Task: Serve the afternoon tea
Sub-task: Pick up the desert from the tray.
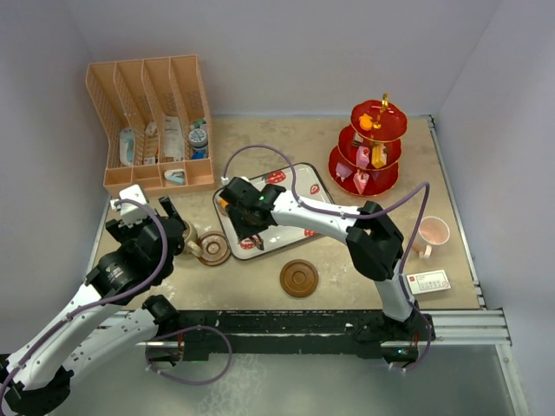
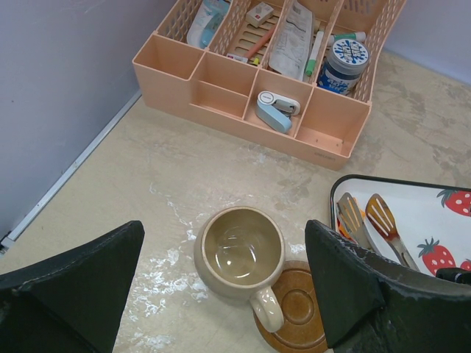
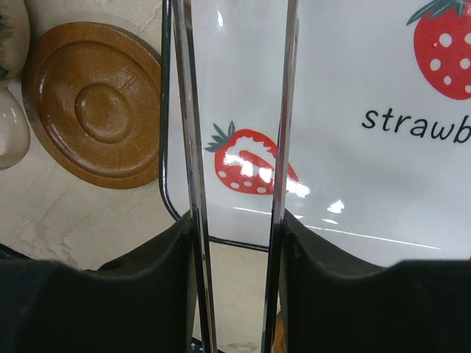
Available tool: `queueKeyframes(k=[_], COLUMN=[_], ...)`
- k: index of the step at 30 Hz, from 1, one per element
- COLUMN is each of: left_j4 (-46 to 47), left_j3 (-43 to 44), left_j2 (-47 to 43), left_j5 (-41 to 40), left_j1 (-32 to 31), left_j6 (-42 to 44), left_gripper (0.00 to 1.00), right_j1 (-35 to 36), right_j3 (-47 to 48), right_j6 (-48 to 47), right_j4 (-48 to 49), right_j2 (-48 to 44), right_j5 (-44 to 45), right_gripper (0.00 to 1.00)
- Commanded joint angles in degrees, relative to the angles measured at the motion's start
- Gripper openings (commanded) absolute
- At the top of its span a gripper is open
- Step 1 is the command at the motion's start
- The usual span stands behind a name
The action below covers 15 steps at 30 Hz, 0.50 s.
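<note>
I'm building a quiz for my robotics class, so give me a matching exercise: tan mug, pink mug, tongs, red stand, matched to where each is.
1 tan mug
2 pink mug
3 tongs
4 red stand

A in the right gripper
B back right corner
C right side, near a small white box
D beside a saucer, under the open left gripper

Pairs: 1-D, 2-C, 3-A, 4-B
</note>
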Motion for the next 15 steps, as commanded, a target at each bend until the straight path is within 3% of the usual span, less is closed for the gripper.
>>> queueKeyframes(k=[1, 11, 15], left_j4=[0.8, 0.9, 0.9], left_j3=[1.7, 1.7, 1.6], left_j2=[0.3, 0.5, 0.8], left_j5=[-0.7, -0.5, -0.6], left_j1=[0.1, 0.1, 0.1], left_j6=[0.1, 0.2, 0.2], left_gripper=[0.88, 0.88, 0.88], right_j1=[-0.6, -0.8, -0.9], right_j3=[-0.7, -1.8, -1.7], right_j6=[-0.3, -0.3, -0.3], right_j4=[0.0, 0.7, 0.3], right_j2=[-1.9, -1.9, -2.0], right_j5=[1.7, 0.6, 1.6], right_gripper=[0.43, 0.43, 0.38])
